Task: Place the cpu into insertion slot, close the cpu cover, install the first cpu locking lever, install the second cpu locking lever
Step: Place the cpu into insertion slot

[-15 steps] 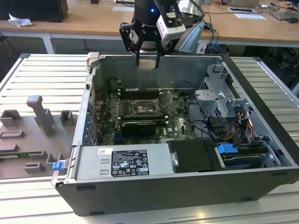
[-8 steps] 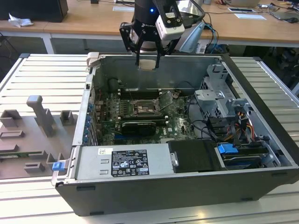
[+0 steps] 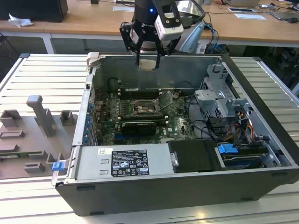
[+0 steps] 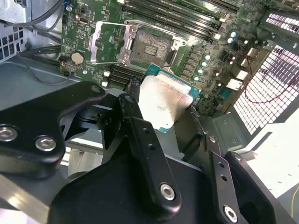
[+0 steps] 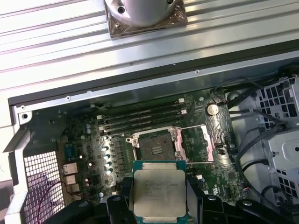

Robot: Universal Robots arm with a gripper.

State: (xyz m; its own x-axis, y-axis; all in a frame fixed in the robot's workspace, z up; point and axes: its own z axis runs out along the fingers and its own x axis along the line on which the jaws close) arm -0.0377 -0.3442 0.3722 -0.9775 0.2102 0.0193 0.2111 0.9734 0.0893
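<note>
I have one cpu [image 3: 148, 65] clamped edge to edge between the two fingers [image 4: 140, 135] of the hand [image 3: 148, 62], its silvery top turned up toward both wrist cameras and its green border showing past the fingertips. The hand hangs above the one open computer case [image 3: 187, 186], which lies on the slatted metal surface [image 3: 42, 70]. The chip is in the air and touches nothing but the fingers.

Below the hand, down on the green board, sits the single insertion slot [image 5: 158, 145], its dark centre bare. The one cpu cover [image 5: 201, 144] is swung open and lies beside the slot, a thin metal frame with its window over the board. One round coin cell [image 5: 212, 109] sits just past the cover.

On the slot's other side from the hand runs a bank of long memory slots [image 5: 140, 119]; I cannot count them with certainty. Another bank of long black memory slots [image 3: 138, 126] lies on the board near the socket, lower than the hand.
</note>
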